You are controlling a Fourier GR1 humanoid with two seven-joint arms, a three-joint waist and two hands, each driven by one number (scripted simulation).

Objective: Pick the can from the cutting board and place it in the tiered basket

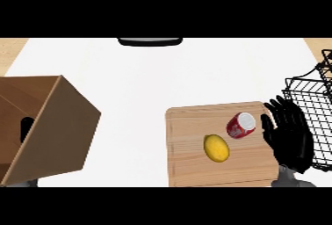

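Right hand open beside the can, nothing grasped yet.

Right hand (288, 136) hovers with fingers (283, 110) straight and spread, thumb toward the red can (241, 125), which stands upright just left of them on the cutting board (194, 162). Farther left on the board sits a lemon (216, 147). Right of the fingers, the black wire tiered basket (310, 94). Far left, an open cardboard box (58, 127) on the white counter (162, 74).
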